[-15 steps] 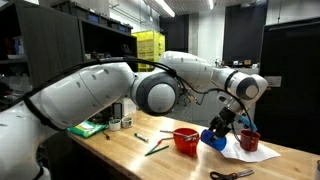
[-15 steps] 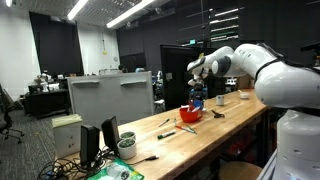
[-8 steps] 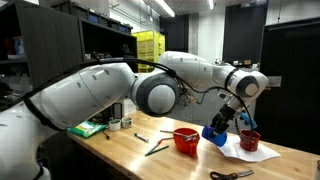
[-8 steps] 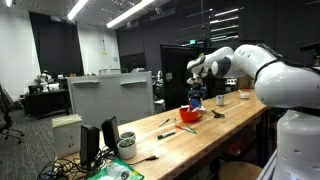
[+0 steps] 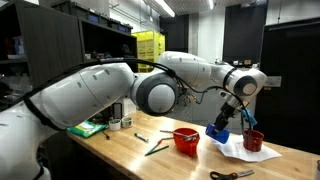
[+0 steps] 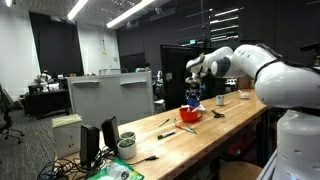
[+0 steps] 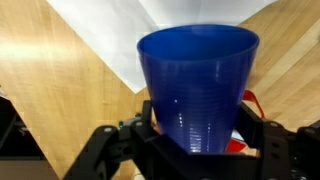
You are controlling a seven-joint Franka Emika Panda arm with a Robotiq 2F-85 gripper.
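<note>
The gripper (image 7: 196,135) is clamped on a blue cup (image 7: 196,80) — its fingers press on either side of the cup's narrow lower end, with the open mouth pointing away from the wrist. In an exterior view it hangs clear of the wooden table (image 5: 120,155), over the edge of a white paper (image 5: 238,153), between a red bowl (image 5: 186,139) and a red cup (image 5: 253,140) — scissors (image 5: 232,174) lie nearer the table's front edge.

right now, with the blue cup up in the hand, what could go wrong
The hand grips the blue cup only near its base, up in the air; it might slip and drop onto the white paper. The dark red cup stands close beside it, so a low swing could tip it.
</note>
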